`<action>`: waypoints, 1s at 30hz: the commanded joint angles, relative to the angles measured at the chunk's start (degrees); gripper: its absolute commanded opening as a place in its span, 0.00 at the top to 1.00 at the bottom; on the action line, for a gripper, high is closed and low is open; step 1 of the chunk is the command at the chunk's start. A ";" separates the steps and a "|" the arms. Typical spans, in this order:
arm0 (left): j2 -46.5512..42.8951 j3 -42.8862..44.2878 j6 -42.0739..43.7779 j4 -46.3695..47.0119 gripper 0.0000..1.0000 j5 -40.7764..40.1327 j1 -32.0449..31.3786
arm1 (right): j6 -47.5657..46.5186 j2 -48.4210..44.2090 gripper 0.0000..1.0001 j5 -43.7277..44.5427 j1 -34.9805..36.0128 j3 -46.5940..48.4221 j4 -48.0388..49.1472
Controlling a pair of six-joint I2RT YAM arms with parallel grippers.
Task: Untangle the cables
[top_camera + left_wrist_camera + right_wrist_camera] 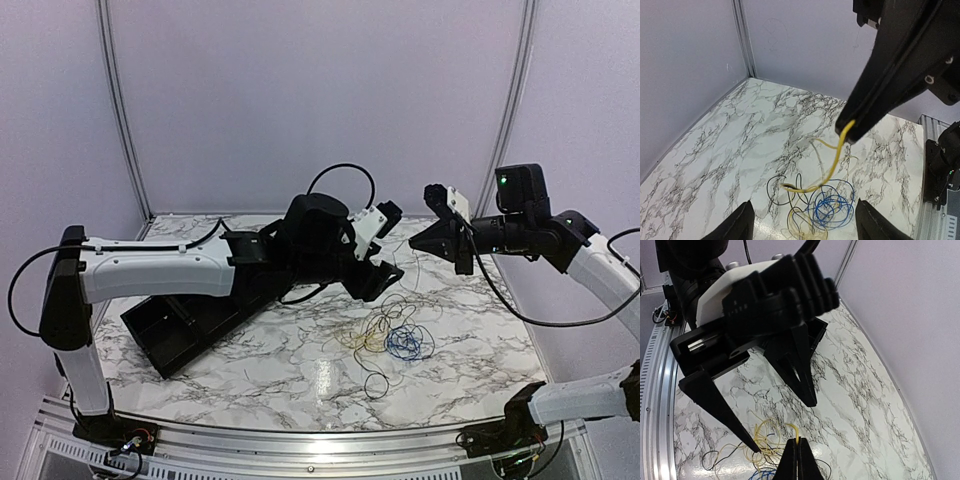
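Right end effector (797,445) clamped on yellow cable (832,167), above the blue cable (832,207) coil on the table (740,130). Black cable (771,187) loops beside the coil. Left end effector (803,202) spread wide over it. Advice: pull yellow slowly and pin the coil.

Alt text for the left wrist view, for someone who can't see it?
The right gripper, reaching in from the upper right, is shut on the yellow cable and holds it lifted above a tangle with the blue cable and black cable on the marble table. The left gripper hangs open over the tangle, its fingers at the bottom edge.
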 commanded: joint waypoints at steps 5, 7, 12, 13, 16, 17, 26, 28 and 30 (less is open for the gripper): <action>-7.20 -4.70 4.56 -6.46 0.24 -1.38 -0.84 | -1.49 -0.27 1.00 1.61 0.60 1.88 0.40; -7.44 -4.81 4.83 -6.40 0.23 -4.00 -0.84 | -2.08 -0.07 1.00 1.10 0.66 1.87 0.13; -4.07 -0.67 6.54 -5.26 0.23 -4.50 -0.93 | -2.14 0.79 1.00 0.28 1.11 2.65 -0.09; -3.23 0.46 6.87 -4.88 0.24 -4.06 -1.07 | -2.07 0.98 1.00 0.07 1.24 2.97 -0.19; -1.09 2.99 7.11 -3.67 0.29 -3.93 -1.23 | -1.89 1.54 1.00 -0.22 1.36 3.97 -0.38; -0.65 3.52 7.10 -3.23 0.33 -4.08 -1.27 | -1.91 1.67 1.00 -0.31 1.41 4.16 -0.47; 0.96 4.07 5.91 1.98 0.59 -4.07 -1.28 | -0.24 1.40 1.00 -1.13 1.49 3.97 0.52; 1.37 4.07 4.94 3.47 0.63 -4.43 -1.19 | -0.12 1.40 1.00 -1.37 1.54 4.26 0.48; 1.79 4.28 3.87 4.69 0.74 -4.79 -1.19 | -0.11 1.33 1.00 -1.10 1.51 4.42 0.45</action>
